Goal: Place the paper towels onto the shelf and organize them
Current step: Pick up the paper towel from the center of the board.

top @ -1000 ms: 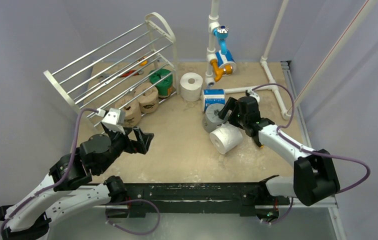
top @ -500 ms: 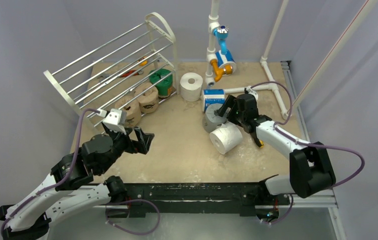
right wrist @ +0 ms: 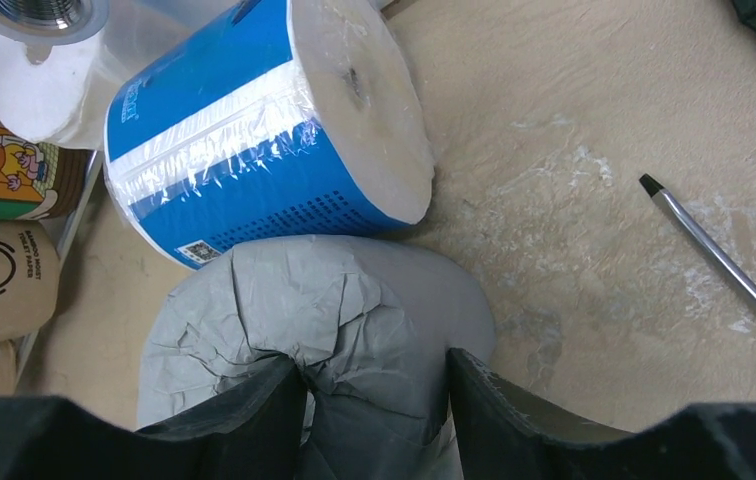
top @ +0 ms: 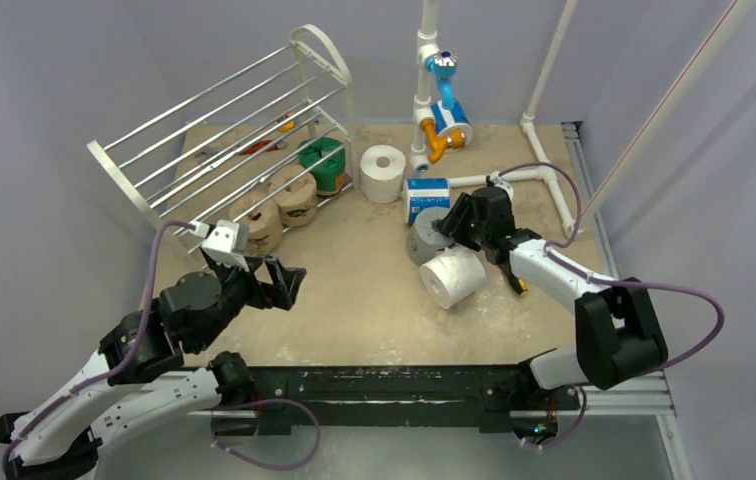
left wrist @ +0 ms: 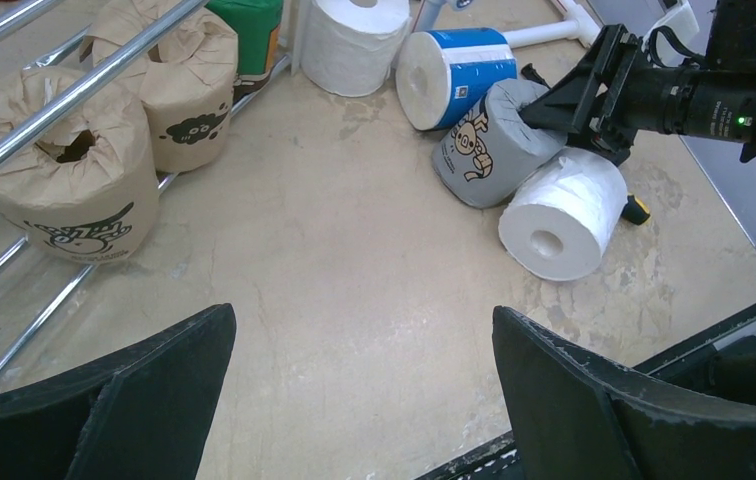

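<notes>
The left fingers [left wrist: 134, 400] hang spread wide above the bench [left wrist: 354, 300], holding nothing. Their camera cuts the shelf [left wrist: 72, 97] down to a few rods across two tan rolls [left wrist: 54, 190] and clips the green roll [left wrist: 249, 25] at the frame edge; the overhead view shows it whole. Right of centre, the right fingers [right wrist: 244, 420] pinch the crumpled wrap of the grey roll [right wrist: 334, 310], which lies on the bench against the blue-white roll [right wrist: 254, 130]; they cover its near end. The right wrist view misses the plain white roll [left wrist: 564, 215], which the left wrist view shows touching the grey one
</notes>
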